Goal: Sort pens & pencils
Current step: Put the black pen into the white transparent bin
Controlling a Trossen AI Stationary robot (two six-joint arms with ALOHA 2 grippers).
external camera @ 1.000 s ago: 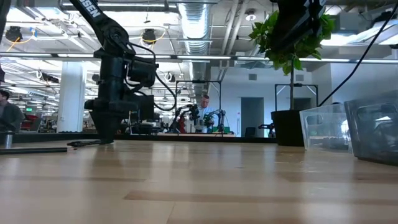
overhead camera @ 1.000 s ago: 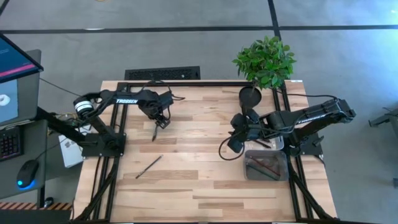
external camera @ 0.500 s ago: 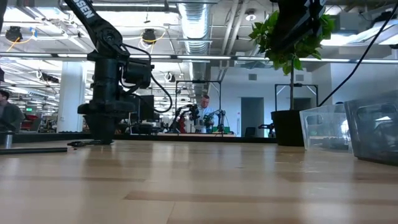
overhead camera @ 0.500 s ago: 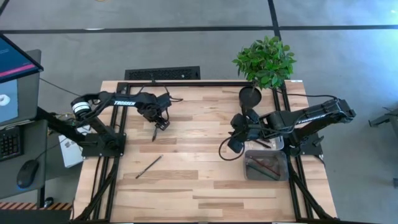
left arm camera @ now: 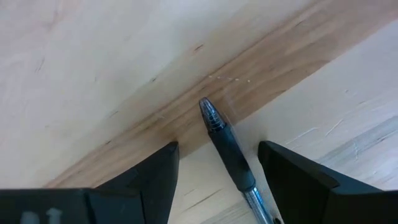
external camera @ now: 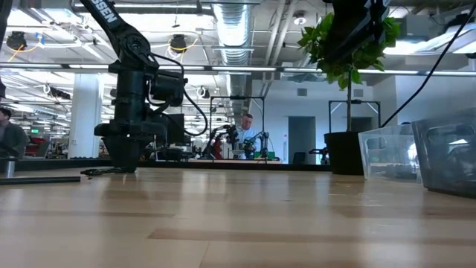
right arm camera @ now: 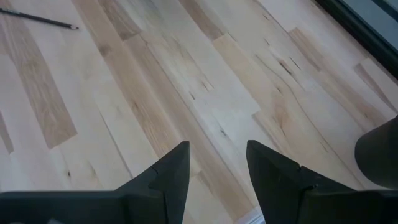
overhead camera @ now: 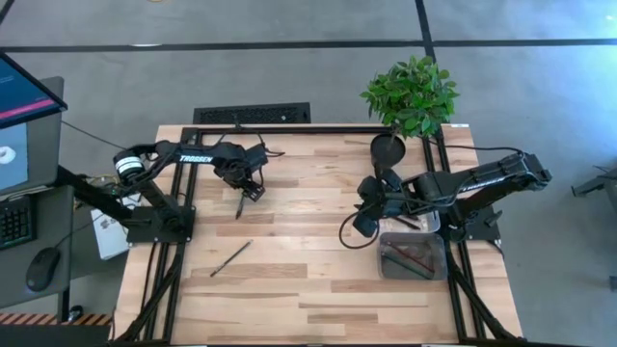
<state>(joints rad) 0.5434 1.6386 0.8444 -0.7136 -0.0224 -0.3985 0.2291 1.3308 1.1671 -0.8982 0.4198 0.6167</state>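
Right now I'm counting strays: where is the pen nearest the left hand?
In the high view the pen lies on the table's left half, directly under the open left hand; the left wrist view shows it between the fingers, untouched.

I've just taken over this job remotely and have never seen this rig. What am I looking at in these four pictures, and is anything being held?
Two dark robot arms work at a pale wooden table. The overhead picture shows both; the level one looks across the tabletop; the other two look out from each arm's wrist.

The left gripper is down at the table, its open fingers either side of a dark pen with a clear barrel, not yet gripping it. A thin dark pencil lies loose nearer the front.

The right gripper hovers open and empty beside two clear plastic bins, the nearer one holding reddish sticks. A potted green plant stands at the back. Nothing is held.
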